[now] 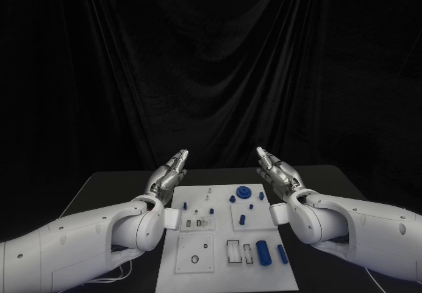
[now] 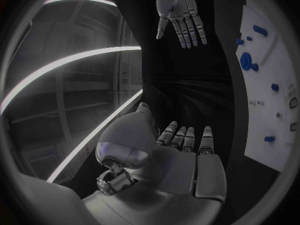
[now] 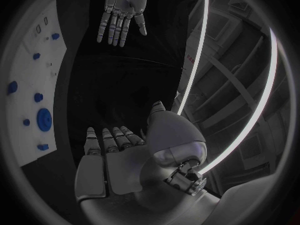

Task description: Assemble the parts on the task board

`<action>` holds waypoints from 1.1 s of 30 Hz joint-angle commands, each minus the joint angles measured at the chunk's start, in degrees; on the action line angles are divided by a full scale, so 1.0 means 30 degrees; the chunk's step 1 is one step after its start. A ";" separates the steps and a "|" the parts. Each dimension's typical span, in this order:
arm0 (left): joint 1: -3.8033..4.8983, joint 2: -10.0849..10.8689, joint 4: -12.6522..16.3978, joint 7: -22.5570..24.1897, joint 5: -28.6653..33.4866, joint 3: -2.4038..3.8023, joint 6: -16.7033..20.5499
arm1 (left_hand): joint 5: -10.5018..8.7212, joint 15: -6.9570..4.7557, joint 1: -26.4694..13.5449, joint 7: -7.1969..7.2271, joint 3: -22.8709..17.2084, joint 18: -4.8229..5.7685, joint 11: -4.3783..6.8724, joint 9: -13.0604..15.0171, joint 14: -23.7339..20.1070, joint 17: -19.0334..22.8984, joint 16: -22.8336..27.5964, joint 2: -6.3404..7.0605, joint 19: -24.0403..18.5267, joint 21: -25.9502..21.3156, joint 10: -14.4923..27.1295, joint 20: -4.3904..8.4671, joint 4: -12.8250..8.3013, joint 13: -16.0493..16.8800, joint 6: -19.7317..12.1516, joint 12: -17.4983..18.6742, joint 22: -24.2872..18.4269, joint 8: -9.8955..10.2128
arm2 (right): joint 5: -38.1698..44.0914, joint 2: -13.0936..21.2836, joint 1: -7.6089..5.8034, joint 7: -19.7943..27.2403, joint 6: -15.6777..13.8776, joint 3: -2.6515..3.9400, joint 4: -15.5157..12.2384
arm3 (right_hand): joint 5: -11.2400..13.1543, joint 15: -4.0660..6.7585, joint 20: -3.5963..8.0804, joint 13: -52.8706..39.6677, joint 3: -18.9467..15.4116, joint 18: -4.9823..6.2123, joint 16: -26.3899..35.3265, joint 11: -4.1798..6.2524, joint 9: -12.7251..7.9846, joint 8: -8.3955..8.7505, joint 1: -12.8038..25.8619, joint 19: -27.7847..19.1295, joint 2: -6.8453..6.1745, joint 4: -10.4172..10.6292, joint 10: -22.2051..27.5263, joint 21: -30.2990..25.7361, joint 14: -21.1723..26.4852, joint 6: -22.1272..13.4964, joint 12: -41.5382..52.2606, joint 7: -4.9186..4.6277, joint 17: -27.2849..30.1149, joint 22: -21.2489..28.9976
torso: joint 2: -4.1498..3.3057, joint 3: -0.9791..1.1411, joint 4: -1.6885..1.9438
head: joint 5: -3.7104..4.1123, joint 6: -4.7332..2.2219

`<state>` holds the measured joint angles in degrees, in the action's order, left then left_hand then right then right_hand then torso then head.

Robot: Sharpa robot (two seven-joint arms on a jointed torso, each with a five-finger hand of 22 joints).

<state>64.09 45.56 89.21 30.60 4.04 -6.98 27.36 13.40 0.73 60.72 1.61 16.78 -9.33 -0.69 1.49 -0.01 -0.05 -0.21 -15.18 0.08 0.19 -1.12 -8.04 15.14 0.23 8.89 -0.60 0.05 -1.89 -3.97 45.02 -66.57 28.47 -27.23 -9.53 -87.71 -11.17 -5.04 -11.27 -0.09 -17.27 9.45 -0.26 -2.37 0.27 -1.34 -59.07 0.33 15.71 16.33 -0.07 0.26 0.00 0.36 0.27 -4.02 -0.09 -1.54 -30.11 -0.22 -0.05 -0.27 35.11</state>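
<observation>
Hovering above the table, both hands are empty, fingers straight and apart, palms facing each other. Left hand [image 1: 169,171] is sitting left of centre in the head frame, right hand [image 1: 280,171] right of centre, both over the far corners of the task board [image 1: 220,271], touching nothing.

Task board is lying flat on the black table [image 1: 334,177], lower centre of the frame. Parts are sitting on it: a round blue gear-like piece [image 1: 242,190] near the upper right of the board, small blue pegs [image 1: 242,218] mid-board, a long blue cylinder [image 1: 263,251] and a thinner blue bar [image 1: 282,254] at the lower right. Right wrist frame is showing the gear piece [image 3: 44,119] at mid left.

Handling guess: parts are looking like small rigid plastic, light, smooth, probably slippery, easy to knock or roll. Cylinder is best pinched across its middle from above; gear piece by its rim. Assembly is looking not yet started.
</observation>
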 commanded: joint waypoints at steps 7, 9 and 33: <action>0.0858 0.0139 -0.0096 0.2103 0.2214 -0.1174 -0.7934 | 0.3026 0.1151 0.3093 -0.0781 -0.0558 -0.0329 -0.1536 0.0319 0.0309 -0.0262 -0.0478 0.0127 0.1041 0.0721 -0.1582 -0.1019 0.0426 0.0718 0.2344 -0.2729 0.0569 -0.1124 | -0.1605 0.0109 -0.0994 -0.0759 0.6924 -0.1250 0.0347 | -0.1505 -0.0673 -0.1156 -0.0092 -0.0255 0.0306 0.0086 -0.1231 0.0407 -0.2179 -0.2207 0.0170 -0.0119 0.0110 -0.0058 0.0144 0.0000 0.0460 0.0205 -0.0981 0.0030 0.0331 | 0.0003 -0.0003 0.0001 | 0.0002 -0.0005; 0.0986 0.0162 -0.0113 0.2262 0.2414 -0.1375 -0.8712 | 0.2860 0.1248 0.3128 -0.0734 -0.0494 -0.0327 -0.1617 0.0321 0.0366 -0.0298 -0.0585 0.0129 0.1184 0.0803 -0.1485 -0.1197 0.0455 0.0717 0.2360 -0.3012 0.0619 -0.1187 | -0.1708 0.0118 -0.1112 -0.0798 0.7389 -0.1415 0.0387 | -0.1541 -0.0725 -0.1205 -0.0114 -0.0267 0.0310 0.0086 -0.1256 0.0412 -0.2269 -0.2288 0.0188 -0.0126 0.0111 -0.0079 0.0158 0.0000 0.0471 0.0280 -0.1011 0.0030 0.0323 | 0.0003 -0.0003 0.0001 | 0.0002 -0.0005; 0.1189 0.2768 -0.0136 0.3243 0.0122 -0.1702 -0.9995 | 0.3329 0.2501 0.4173 -0.1244 -0.0411 -0.0358 -0.2662 0.0486 0.2480 -0.1051 -0.3743 0.0065 0.4561 0.2948 -0.1541 -0.2667 0.0342 0.0949 0.3549 -0.7466 0.1651 -0.2402 | 0.0966 0.2122 -0.1875 -0.1322 0.9692 -0.1549 0.0268 | -0.3219 -0.3145 -0.1845 -0.0989 -0.0126 -0.1308 -0.6966 -0.3461 0.0727 -0.5163 -0.6957 0.8282 -0.1302 -0.0210 -0.1900 0.4187 -0.5594 0.2227 0.7749 -0.1204 -0.1487 -0.1376 | -0.1310 -0.0024 0.0198 | -0.0241 0.1459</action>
<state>67.56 53.76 88.34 38.24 5.92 -12.13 -2.21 22.59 7.53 71.88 -1.66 15.78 -9.30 -7.71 2.80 5.71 -2.78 -9.32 -15.03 11.36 7.54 -5.65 -15.38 16.05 2.90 18.42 -20.43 4.36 -8.08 -5.88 51.19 -71.93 26.26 0.32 -14.25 -86.79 -21.03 -14.49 -16.82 -3.04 -17.50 6.64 -21.54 -12.65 2.48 -17.22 -80.48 26.53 11.62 15.44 -5.60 13.40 -17.31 7.48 23.98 -7.43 -4.55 -5.85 -33.57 -0.22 0.46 -0.77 39.02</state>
